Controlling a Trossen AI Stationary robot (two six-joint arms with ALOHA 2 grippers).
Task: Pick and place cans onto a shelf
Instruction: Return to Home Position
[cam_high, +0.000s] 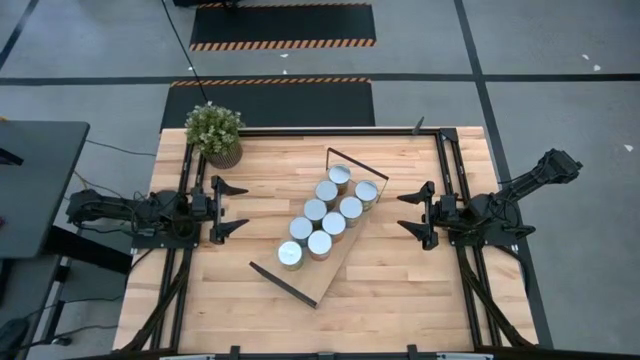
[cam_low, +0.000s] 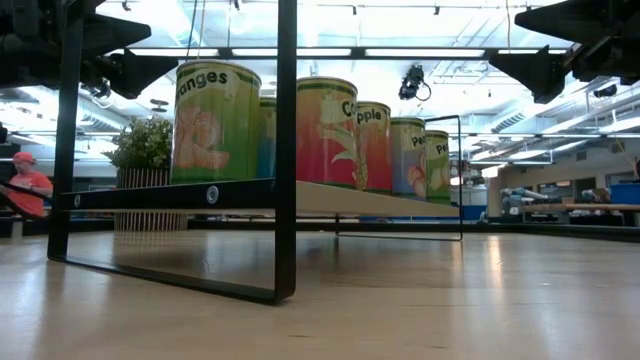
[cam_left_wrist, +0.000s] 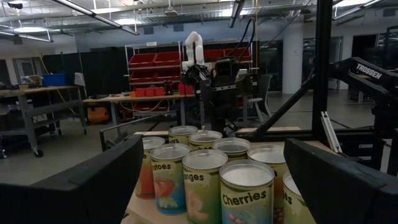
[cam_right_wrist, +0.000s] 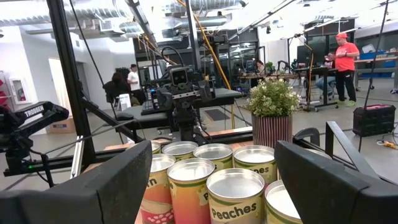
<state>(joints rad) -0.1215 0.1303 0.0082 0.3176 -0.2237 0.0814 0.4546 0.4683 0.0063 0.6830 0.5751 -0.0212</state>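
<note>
the shelf (cam_high: 314, 273) lies slantwise across the middle of the bench (cam_high: 400, 290), its board raised off the benchtop on thin black wire frames at both short ends. all nine cans (cam_high: 334, 223) stand upright on it in two rows, one of five and one of four, packed side by side with their silver tops up. they fill most of the board and leave a bare stretch at the end nearer the front edge of the bench.

in the low view the nearest can (cam_low: 215, 120) has a green label with orange fruit, and the others line up behind it. from the left wrist, a can marked "cherries" (cam_left_wrist: 247, 193) is closest. from the right wrist, it is one marked "peaches" (cam_right_wrist: 236, 196).

the left end effector (cam_high: 240, 208) sits at the left side of the bench, pointing toward the shelf, released with its fingers spread wide and nothing between them. the right end effector (cam_high: 405, 212) sits opposite at the right side, likewise released and empty. both are well apart from the cans.

a potted plant (cam_high: 213, 130) stands at the far left corner of the bench, clear of the shelf (a person in a red shirt (cam_right_wrist: 344, 56) shows in the room beyond).
</note>
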